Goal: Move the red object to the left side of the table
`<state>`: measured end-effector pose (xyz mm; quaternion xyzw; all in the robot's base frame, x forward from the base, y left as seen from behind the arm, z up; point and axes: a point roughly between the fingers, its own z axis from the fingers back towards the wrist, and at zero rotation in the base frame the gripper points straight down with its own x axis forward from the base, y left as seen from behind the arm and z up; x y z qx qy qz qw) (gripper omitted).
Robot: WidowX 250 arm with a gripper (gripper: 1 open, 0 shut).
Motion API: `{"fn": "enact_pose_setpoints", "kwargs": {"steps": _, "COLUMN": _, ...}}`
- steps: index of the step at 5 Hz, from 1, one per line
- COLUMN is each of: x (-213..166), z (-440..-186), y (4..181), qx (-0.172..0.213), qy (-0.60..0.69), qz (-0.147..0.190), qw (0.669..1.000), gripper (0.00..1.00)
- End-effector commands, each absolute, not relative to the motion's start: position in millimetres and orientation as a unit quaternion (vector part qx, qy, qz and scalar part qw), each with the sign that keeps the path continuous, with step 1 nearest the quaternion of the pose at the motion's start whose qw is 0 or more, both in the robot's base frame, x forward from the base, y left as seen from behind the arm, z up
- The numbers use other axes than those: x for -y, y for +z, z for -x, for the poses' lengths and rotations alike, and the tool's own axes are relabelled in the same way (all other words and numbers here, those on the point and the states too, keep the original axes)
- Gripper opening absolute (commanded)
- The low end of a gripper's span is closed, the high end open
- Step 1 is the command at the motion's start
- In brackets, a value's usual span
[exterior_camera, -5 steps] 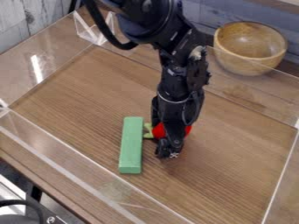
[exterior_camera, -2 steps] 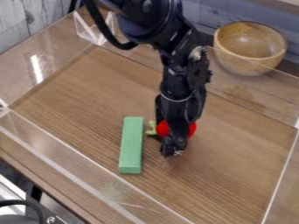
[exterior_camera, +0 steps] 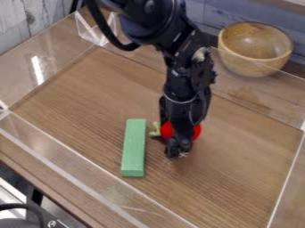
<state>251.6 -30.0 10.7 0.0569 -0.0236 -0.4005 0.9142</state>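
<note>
Starting at the left, the green block (exterior_camera: 135, 147) lies flat; just beside it the red object (exterior_camera: 179, 132) sits on the tabletop (exterior_camera: 84, 98), my tool (exterior_camera: 177, 142) straddling it, spread wide — likely light, hard, slippery plastic — so I'd pinch across its middle.

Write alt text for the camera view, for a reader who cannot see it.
A black robot arm points its open gripper straight down around a small red object on a wood-grain table with clear walls. A long green block lies just left of it; a wooden bowl sits at the upper right.
</note>
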Motion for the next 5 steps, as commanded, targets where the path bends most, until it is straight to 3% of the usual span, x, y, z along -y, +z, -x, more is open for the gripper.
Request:
{"fn": "enact_pose_setpoints", "kwargs": {"steps": 1, "x": 28, "z": -240, "y": -10.5, "qx": -0.002, "qy": -0.396, "qz": -0.049, "qw": 0.917, "gripper": 1.0}}
{"fn": "enact_pose_setpoints", "kwargs": {"steps": 3, "x": 28, "z": -240, "y": -19.2, "qx": 0.0, "qy": -0.394, "qz": -0.047, "qw": 0.918, "gripper": 1.0}}
{"fn": "enact_pose_setpoints", "kwargs": {"steps": 4, "x": 29, "z": -240, "y": -20.5, "qx": 0.001, "qy": -0.39, "qz": -0.045, "qw": 0.92, "gripper": 0.0}}
{"fn": "enact_pose_setpoints", "kwargs": {"steps": 5, "x": 30, "z": -240, "y": -16.6, "qx": 0.002, "qy": -0.384, "qz": -0.043, "qw": 0.922, "gripper": 0.0}}
